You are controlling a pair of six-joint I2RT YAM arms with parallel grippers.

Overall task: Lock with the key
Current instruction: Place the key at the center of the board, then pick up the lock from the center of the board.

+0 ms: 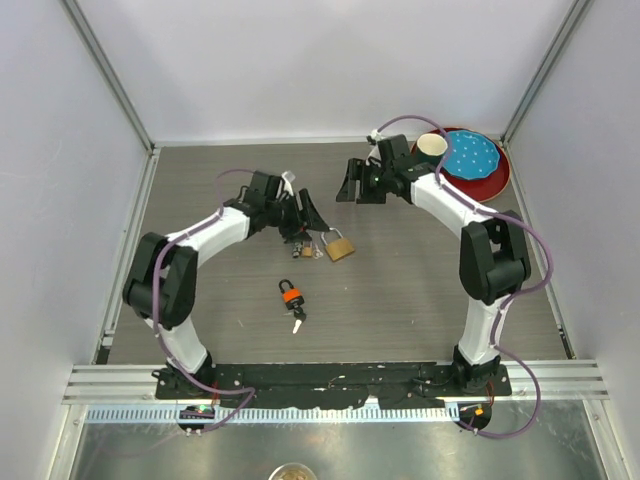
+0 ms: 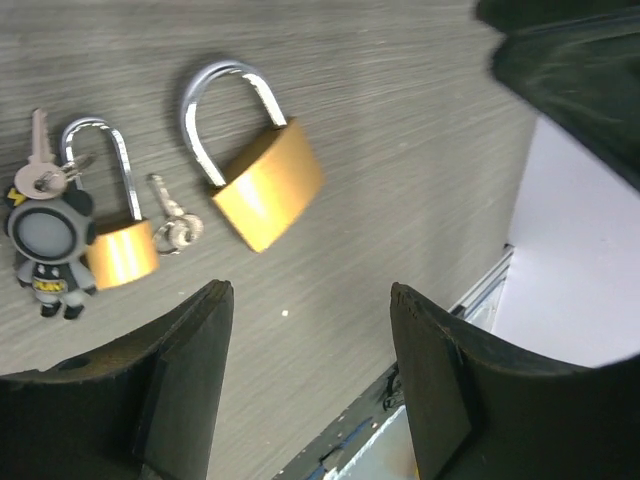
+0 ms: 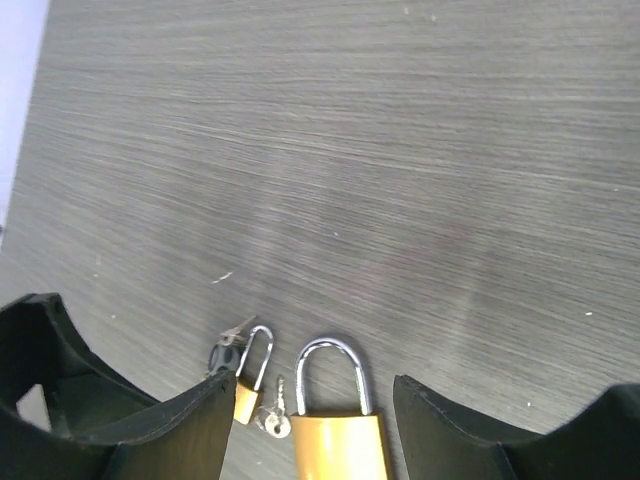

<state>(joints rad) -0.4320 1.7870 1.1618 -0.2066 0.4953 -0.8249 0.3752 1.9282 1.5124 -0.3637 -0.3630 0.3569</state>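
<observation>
Top external: blue plate in red dish; cup contents unclear; padlock outside.

Far in the right corner of the grey wood-grain tabletop, a round red plate bearing a blue white-speckled dish; at the dish's left edge, an upright dark green cup; all around, plain white panel walls.
</observation>
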